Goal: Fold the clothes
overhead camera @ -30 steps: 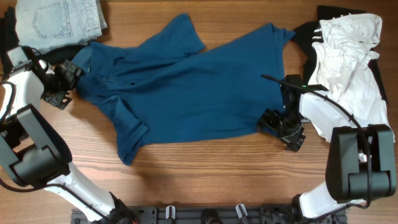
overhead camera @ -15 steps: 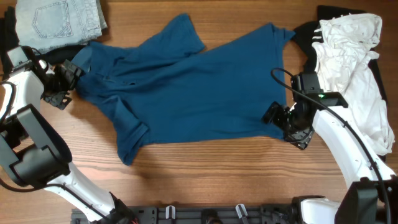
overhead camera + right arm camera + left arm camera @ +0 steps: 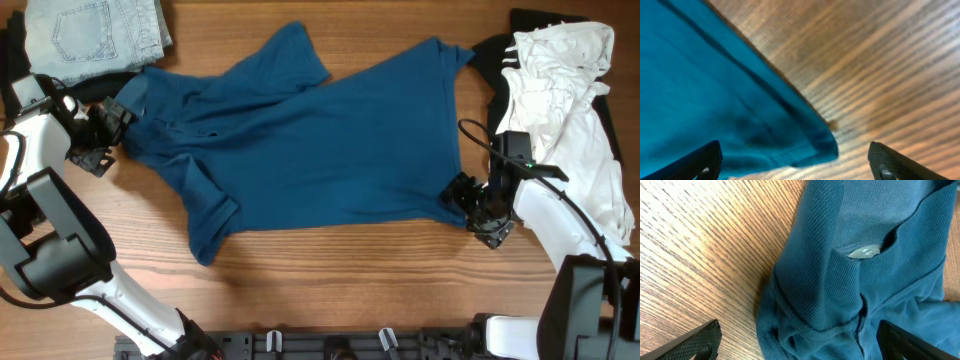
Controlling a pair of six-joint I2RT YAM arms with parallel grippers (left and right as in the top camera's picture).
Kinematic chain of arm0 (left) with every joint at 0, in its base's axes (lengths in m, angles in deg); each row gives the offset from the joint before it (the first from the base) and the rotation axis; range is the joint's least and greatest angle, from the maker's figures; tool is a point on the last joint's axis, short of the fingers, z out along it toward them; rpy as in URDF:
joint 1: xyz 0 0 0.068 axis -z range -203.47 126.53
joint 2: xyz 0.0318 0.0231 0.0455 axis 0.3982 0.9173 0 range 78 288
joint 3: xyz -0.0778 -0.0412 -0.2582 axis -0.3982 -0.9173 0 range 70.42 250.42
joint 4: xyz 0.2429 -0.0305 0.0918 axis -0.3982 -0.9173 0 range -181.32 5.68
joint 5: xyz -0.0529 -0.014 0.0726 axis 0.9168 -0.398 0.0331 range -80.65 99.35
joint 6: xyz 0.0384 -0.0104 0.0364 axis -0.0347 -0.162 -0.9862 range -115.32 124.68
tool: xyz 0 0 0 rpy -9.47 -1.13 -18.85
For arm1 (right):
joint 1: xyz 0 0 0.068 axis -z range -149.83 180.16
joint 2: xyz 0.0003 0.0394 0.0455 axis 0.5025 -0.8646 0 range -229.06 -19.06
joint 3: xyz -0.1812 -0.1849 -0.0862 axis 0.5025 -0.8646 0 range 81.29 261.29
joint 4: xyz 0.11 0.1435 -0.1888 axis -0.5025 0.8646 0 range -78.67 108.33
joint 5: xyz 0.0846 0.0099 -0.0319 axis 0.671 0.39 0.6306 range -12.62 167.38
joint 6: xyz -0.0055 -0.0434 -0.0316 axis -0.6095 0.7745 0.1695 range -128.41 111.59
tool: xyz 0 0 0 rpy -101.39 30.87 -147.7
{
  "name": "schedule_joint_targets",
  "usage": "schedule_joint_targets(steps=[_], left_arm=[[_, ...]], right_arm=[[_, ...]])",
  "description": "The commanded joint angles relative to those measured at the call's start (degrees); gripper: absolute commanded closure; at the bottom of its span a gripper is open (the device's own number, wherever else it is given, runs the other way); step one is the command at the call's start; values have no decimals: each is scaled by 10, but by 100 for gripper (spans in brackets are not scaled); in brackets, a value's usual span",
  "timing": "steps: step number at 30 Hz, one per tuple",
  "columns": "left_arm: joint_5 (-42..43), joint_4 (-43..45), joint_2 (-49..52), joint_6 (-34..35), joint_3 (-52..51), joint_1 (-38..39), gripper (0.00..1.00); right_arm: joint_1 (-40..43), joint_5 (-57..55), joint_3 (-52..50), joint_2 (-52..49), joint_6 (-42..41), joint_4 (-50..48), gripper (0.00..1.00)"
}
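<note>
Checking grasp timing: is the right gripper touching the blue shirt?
Cannot tell. Right wrist view: right gripper's open jaws straddle blue shirt corner; contact unclear.

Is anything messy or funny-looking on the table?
Yes. The blue shirt lies slanted across the table, bunched and wrinkled around its collar at the left. The white clothes at the right sit in a crumpled heap. Only the jeans look neatly folded.

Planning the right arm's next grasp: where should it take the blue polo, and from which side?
Probably the hem corner of the blue polo, coming from the right edge over bare table. That corner lies flat and free, just ahead of the open right gripper, with nothing piled on it.
</note>
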Motion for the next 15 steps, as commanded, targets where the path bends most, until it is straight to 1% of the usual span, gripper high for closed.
schedule_joint_targets(steps=[1, 5, 7, 8, 9, 10, 11, 12, 15], left_arm=[[5, -1, -13, -14, 2, 1, 0], [5, -2, -12, -14, 2, 0, 0], [5, -2, -13, -14, 2, 0, 0], [5, -2, -12, -14, 2, 0, 0], [5, -2, -12, -14, 2, 0, 0], [5, -2, -13, -14, 2, 0, 0], [5, -4, -13, -14, 2, 0, 0], [5, -8, -13, -14, 2, 1, 0], [5, -19, -13, -13, 2, 1, 0]], right_arm=[[1, 20, -5, -31, 5, -12, 24], [1, 27, -5, -62, 5, -22, 31], [1, 26, -5, -72, 5, -23, 43], [1, 24, -5, -72, 6, -21, 54], [1, 19, -5, -72, 5, -20, 60], [1, 17, -5, -72, -1, -19, 73], [1, 13, -5, -72, -18, -13, 87], [1, 11, -5, -71, -33, -5, 96], [1, 6, -5, -64, -58, 28, 96]])
